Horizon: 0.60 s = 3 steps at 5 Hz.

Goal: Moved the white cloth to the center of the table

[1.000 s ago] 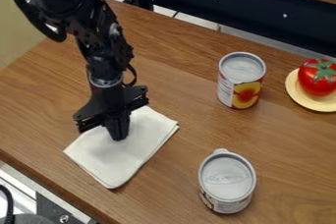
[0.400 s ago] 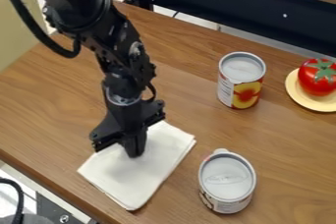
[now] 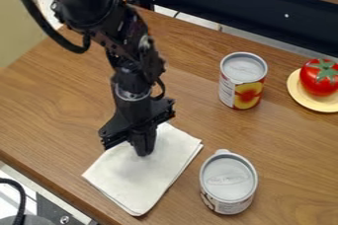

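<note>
Slid rightward, the folded white cloth [image 3: 140,183] lies flat on the brown wooden table [image 3: 59,95], beside the nearer round metal can [image 3: 228,182]. The black two-finger gripper [image 3: 143,153] rests on it, fingers together. Even downward pressure, steered clear of the can, should prevent bunching.

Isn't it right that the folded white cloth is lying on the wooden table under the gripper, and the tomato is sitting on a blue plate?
Not quite: in the camera view, the plate under the tomato is pale yellow, not blue. The folded white cloth is indeed on the wooden table under the gripper.
</note>
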Tool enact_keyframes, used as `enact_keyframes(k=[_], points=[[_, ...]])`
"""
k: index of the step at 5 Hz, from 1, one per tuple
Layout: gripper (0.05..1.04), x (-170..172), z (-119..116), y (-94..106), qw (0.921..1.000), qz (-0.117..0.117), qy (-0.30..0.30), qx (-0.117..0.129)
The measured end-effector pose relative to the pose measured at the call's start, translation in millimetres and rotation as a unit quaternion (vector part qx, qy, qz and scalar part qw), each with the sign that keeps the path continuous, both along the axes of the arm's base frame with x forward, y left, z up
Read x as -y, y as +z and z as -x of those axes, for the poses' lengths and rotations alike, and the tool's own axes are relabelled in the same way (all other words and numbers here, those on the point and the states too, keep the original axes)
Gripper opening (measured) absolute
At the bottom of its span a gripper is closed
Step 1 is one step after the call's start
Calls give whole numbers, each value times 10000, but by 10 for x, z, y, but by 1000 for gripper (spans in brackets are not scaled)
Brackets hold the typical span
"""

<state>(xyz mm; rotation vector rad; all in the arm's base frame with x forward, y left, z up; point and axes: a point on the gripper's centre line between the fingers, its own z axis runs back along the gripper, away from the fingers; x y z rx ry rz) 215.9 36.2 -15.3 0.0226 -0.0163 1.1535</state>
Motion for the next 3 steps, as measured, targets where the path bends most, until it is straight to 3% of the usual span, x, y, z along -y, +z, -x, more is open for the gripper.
enact_keyframes(k=[3], points=[[53,-65,3,159,9998,113,-122,59]])
